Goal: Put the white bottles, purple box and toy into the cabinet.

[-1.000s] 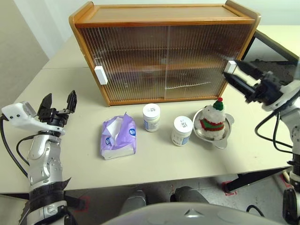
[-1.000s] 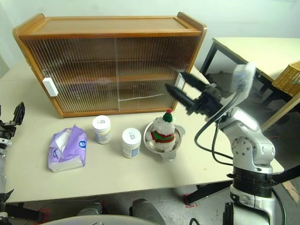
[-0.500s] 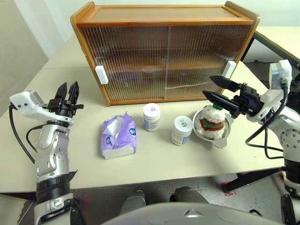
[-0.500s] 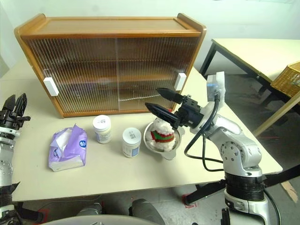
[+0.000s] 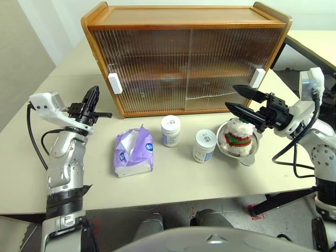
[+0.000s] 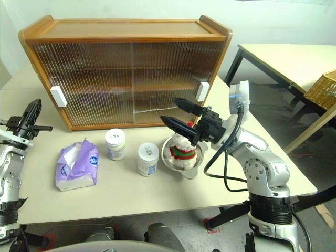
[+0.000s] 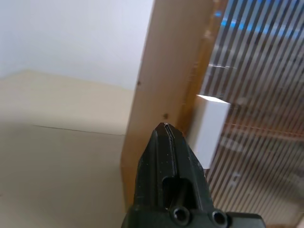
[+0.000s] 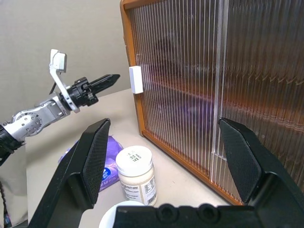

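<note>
Both doors of the cabinet (image 5: 186, 58) are closed; the clenched, empty left gripper (image 5: 94, 98) should push the left handle (image 5: 114, 83) rightward, while the right gripper (image 5: 244, 100) hangs released above the toy (image 5: 239, 132).

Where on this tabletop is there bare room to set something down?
Free: the table strip in front of the purple box and white bottles, and the corner left of the cabinet. Crowded: the row from box to toy in its steel bowl.

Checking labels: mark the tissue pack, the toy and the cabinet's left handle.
tissue pack (image 5: 133, 153), left eye view, purple top face
toy (image 5: 239, 134), left eye view, striped band
left handle (image 5: 114, 83), left eye view, middle of white block
</note>
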